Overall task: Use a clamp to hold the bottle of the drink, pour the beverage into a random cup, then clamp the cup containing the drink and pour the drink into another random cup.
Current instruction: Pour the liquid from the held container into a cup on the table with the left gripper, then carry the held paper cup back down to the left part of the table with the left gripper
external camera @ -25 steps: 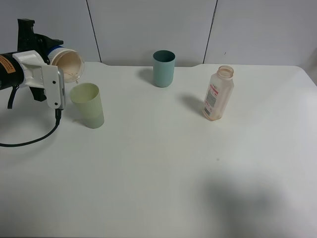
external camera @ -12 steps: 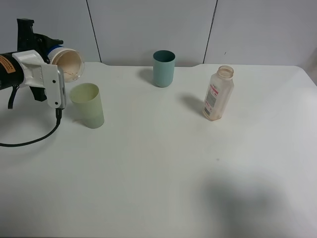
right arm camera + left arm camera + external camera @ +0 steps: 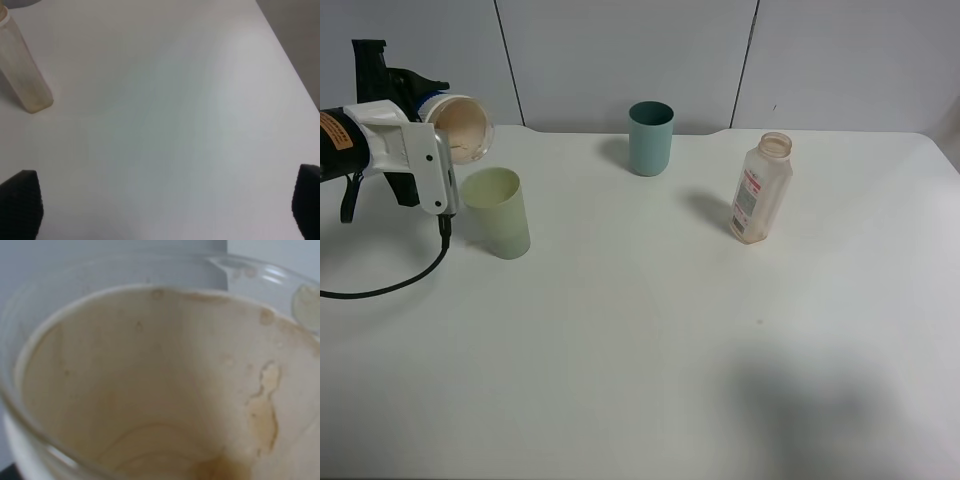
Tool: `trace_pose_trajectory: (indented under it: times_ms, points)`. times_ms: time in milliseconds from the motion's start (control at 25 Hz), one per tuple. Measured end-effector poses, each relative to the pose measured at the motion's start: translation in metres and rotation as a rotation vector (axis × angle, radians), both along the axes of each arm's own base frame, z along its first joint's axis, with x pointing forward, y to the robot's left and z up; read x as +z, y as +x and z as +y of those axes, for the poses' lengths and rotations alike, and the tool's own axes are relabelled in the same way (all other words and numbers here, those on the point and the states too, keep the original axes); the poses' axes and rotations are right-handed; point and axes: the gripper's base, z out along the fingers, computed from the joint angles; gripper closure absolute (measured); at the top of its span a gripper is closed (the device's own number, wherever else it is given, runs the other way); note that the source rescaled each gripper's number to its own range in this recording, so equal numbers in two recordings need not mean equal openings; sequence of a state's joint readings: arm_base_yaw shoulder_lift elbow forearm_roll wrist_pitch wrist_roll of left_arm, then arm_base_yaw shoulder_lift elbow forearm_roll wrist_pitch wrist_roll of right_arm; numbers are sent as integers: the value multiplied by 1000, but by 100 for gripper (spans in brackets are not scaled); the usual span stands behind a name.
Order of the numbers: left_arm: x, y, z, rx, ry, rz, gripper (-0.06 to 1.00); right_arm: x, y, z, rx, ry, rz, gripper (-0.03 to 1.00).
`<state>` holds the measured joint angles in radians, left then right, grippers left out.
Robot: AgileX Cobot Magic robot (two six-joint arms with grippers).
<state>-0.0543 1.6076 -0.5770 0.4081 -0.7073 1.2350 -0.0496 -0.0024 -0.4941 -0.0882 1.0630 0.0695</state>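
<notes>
My left gripper [image 3: 423, 104] is shut on a cream cup [image 3: 460, 128] and holds it tipped on its side above and just behind a pale green cup [image 3: 497, 212], mouth toward it. The left wrist view looks into the held cup [image 3: 150, 390]: brown-stained walls and a little brown residue at the bottom. The green cup's rim [image 3: 307, 307] shows past the held cup's edge. A clear, uncapped, nearly empty bottle [image 3: 760, 189] stands at the right; it also shows in the right wrist view [image 3: 22, 75]. My right gripper [image 3: 164, 202] is open over bare table, away from the bottle.
A teal cup [image 3: 650, 138] stands upright at the back middle. A black cable [image 3: 390, 285] hangs from the left arm onto the white table [image 3: 650, 340]. The table's right edge [image 3: 290, 65] shows in the right wrist view.
My left gripper and the cream cup have tilted slightly. The bottle and the other cups have not moved.
</notes>
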Motion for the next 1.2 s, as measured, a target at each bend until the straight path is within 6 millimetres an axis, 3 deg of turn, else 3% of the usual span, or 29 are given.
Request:
trace_pose_trajectory:
  times_ms: [320,960,1200]
  points:
    - [0,0,0,92,-331,113,91,0,0,0,0,0,0,-3]
    - [3,0,-1,207,-817,245,91,0,0,0,0,0,0,-3]
    - [5,2,16,287,-1012,273,91,0,0,0,0,0,0,-3]
